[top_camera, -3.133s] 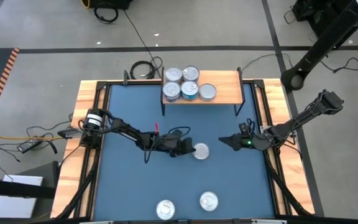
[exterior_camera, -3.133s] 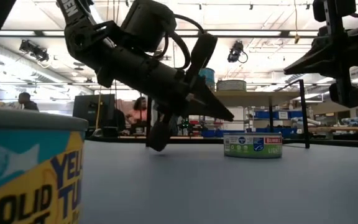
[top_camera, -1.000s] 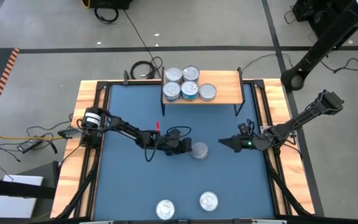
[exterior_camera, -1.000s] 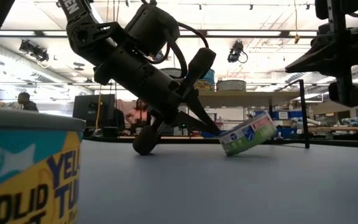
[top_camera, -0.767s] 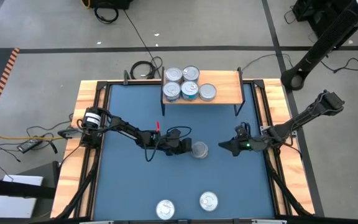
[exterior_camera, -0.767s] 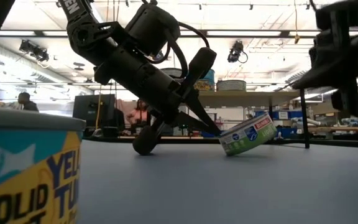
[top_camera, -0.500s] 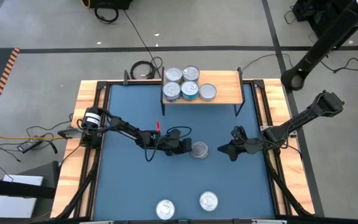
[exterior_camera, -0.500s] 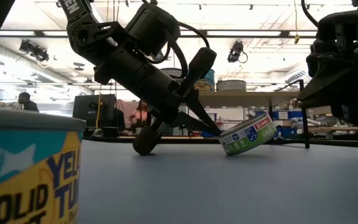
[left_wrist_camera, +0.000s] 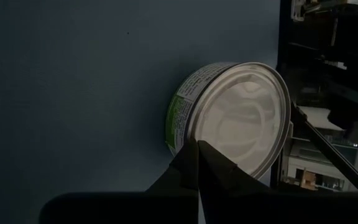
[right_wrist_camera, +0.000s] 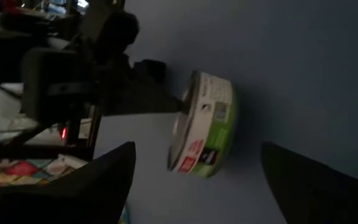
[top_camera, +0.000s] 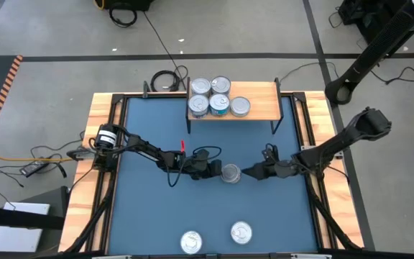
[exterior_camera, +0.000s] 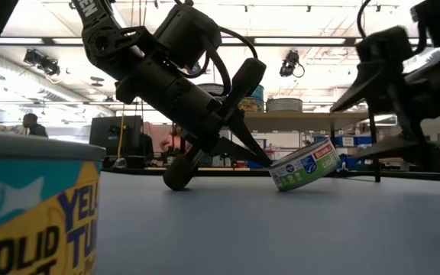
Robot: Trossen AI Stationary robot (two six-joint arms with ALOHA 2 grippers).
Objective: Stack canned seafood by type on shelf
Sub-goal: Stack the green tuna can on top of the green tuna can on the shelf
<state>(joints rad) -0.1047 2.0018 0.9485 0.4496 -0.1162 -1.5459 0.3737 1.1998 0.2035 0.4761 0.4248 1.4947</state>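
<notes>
My left gripper (top_camera: 218, 172) sits at mid-table with its fingertips pressing down on the top rim of a green-labelled can (top_camera: 230, 173), tipping it so one edge rests on the mat while the other rides up; its jaws are shut, and it grips nothing. From its wrist camera I see the pale lid (left_wrist_camera: 244, 121) and a strip of fine print I cannot read. My right gripper (top_camera: 249, 173) hovers just beside the same can on the opposite side, fingers wide apart, the can framed between them but untouched.

The low camera shows a red brand patch and a small blue seal on the tilted can (exterior_camera: 305, 163); the lettering is too small to read. A yellow tin (exterior_camera: 33, 206) fills the near corner, showing "SOLID" and "YEL".

The blue mat (top_camera: 149, 208) is bare around the grippers. Two more tins (top_camera: 191, 242) (top_camera: 241, 232) lie near the front edge. The shelf (top_camera: 264, 101) stands at the far edge with five cans (top_camera: 210, 96) grouped on its left half and its right half bare wood.

Behind, a workshop with shelving, ceiling lights and a seated person (exterior_camera: 30, 124).
</notes>
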